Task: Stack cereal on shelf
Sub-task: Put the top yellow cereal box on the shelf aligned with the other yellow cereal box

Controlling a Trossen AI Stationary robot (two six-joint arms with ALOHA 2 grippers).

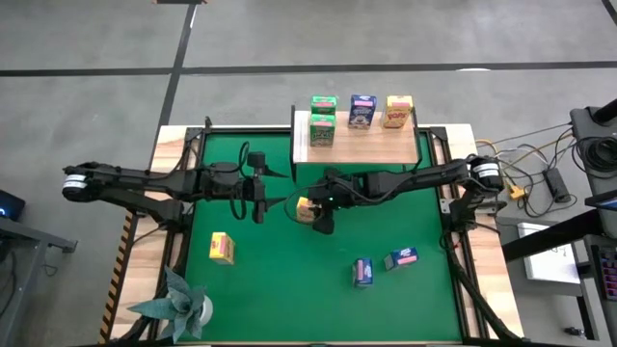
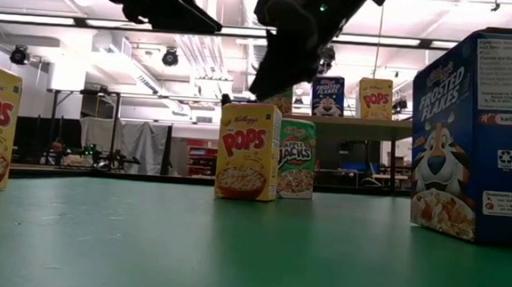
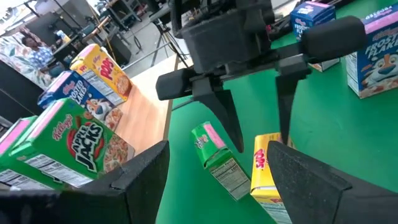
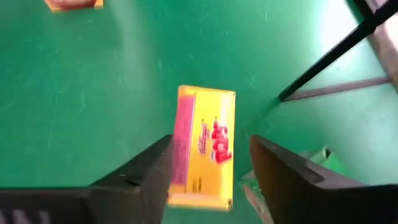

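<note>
Cereal boxes of printed cardboard are sitting partly shelved: the right gripper (image 4: 208, 180), fingers spread apart, is straddling a yellow-and-pink Pops box (image 4: 202, 144) on the green mat (image 1: 280, 280), seemingly not clamping it yet. Next it needs closing, lifting and carrying to the light wooden shelf (image 1: 376, 143) beyond, while the left gripper (image 1: 257, 196) is waiting open nearby.

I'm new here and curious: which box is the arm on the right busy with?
Start at the wooden shelf at the far edge of the green mat. Just in front of it, under the right end effector, stands a yellow Pops box. A green Apple Jacks box stands beside it; the other yellow box sits alone, farther left.
</note>
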